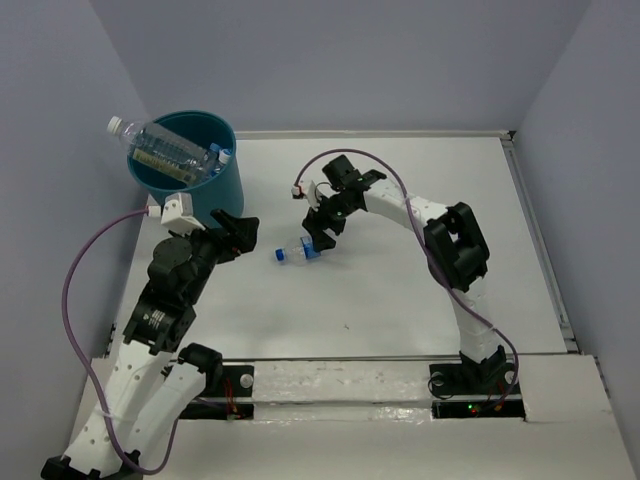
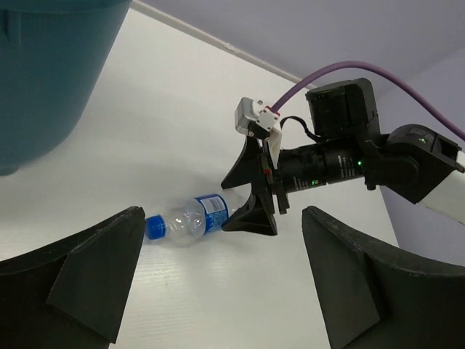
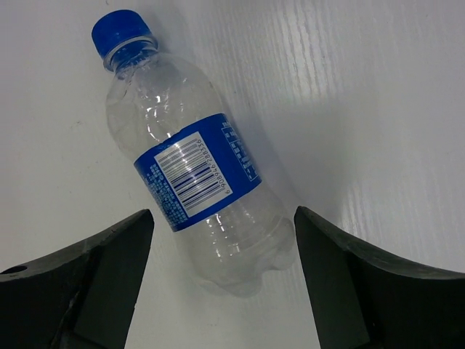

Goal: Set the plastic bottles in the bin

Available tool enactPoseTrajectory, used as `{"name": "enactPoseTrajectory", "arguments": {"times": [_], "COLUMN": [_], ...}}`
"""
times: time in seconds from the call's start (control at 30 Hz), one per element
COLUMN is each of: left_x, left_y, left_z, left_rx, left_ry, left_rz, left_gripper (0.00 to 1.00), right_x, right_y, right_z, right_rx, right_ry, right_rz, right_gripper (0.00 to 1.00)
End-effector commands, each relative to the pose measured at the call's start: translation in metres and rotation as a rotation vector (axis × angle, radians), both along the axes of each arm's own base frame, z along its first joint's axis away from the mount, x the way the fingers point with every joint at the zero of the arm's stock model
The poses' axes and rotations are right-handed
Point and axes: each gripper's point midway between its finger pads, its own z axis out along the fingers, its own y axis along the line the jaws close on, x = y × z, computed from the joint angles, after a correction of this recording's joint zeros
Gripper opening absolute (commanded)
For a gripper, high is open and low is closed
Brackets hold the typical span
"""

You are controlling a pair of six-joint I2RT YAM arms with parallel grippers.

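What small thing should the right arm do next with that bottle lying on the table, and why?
Probably close the right fingers on the blue-labelled bottle. They stand open on either side of its lower end as it lies on the table, so it is not gripped. It has to be held before it can go to the bin.

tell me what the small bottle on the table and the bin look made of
Small bottle: thin clear plastic, glossy; the table shows through its ribbed wall. Its cap: opaque blue plastic, probably. Bin: teal moulded plastic by the look, smooth, evenly coloured, slight sheen.
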Motion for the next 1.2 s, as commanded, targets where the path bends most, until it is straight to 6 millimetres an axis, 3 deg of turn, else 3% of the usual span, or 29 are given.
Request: {"name": "enactPoseTrajectory", "arguments": {"times": [0.0, 0.07, 0.1, 0.23, 0.33, 0.4, 0.5, 0.7, 0.77, 0.83, 0.87, 0.9, 0.93, 1.03, 1.17], "left_x": [-0.002, -0.001, 0.0, 0.001, 0.001, 0.001, 0.002, 0.006, 0.007, 0.008, 0.007, 0.009, 0.008, 0.01, 0.016], "left_y": [-0.007, -0.01, -0.011, -0.018, -0.024, -0.025, -0.024, -0.023, -0.024, -0.027, -0.027, -0.03, -0.037, -0.051, -0.07], "left_z": [-0.006, -0.013, -0.016, -0.029, -0.035, -0.039, -0.041, -0.045, -0.046, -0.049, -0.052, -0.053, -0.047, -0.051, -0.043], "left_rx": [-0.03, -0.031, -0.037, -0.059, -0.073, -0.073, -0.067, -0.067, -0.078, -0.102, -0.109, -0.122, -0.157, -0.207, -0.278], "left_ry": [0.032, 0.057, 0.068, 0.095, 0.107, 0.112, 0.113, 0.114, 0.111, 0.11, 0.12, 0.115, 0.102, 0.112, 0.092], "left_rz": [-0.03, -0.042, -0.043, -0.064, -0.095, -0.098, -0.091, -0.078, -0.078, -0.082, -0.084, -0.09, -0.124, -0.185, -0.266], "left_gripper": [0.99, 0.99, 0.99, 0.99, 0.99, 0.99, 0.99, 0.99, 0.99, 0.99, 0.99, 0.99, 0.99, 0.99, 0.99], "right_x": [-0.007, -0.01, -0.013, -0.034, -0.044, -0.044, -0.044, -0.034, -0.027, -0.024, -0.027, -0.031, -0.037, -0.06, -0.085], "right_y": [0.006, 0.003, 0.002, 0.0, -0.003, -0.005, -0.001, 0.008, 0.011, 0.006, 0.005, 0.004, 0.003, 0.004, 0.003], "right_z": [-0.005, -0.003, -0.001, -0.006, -0.021, -0.026, -0.025, 0.019, 0.041, 0.047, 0.054, 0.082, 0.083, 0.126, 0.138], "right_rx": [0.032, 0.027, 0.028, 0.023, -0.021, -0.035, -0.021, 0.104, 0.159, 0.185, 0.209, 0.271, 0.318, 0.493, 0.569], "right_ry": [0.041, 0.045, 0.047, 0.083, 0.099, 0.104, 0.079, -0.03, -0.095, -0.136, -0.148, -0.171, -0.181, -0.179, -0.166], "right_rz": [0.012, 0.004, 0.003, 0.014, 0.013, 0.003, 0.002, -0.068, -0.096, -0.152, -0.162, -0.187, -0.191, -0.188, -0.166], "right_gripper": [0.79, 0.7, 0.71, 0.93, 0.93, 0.91, 0.74, 0.47, 0.46, 0.41, 0.41, 0.41, 0.41, 0.41, 0.41]}}
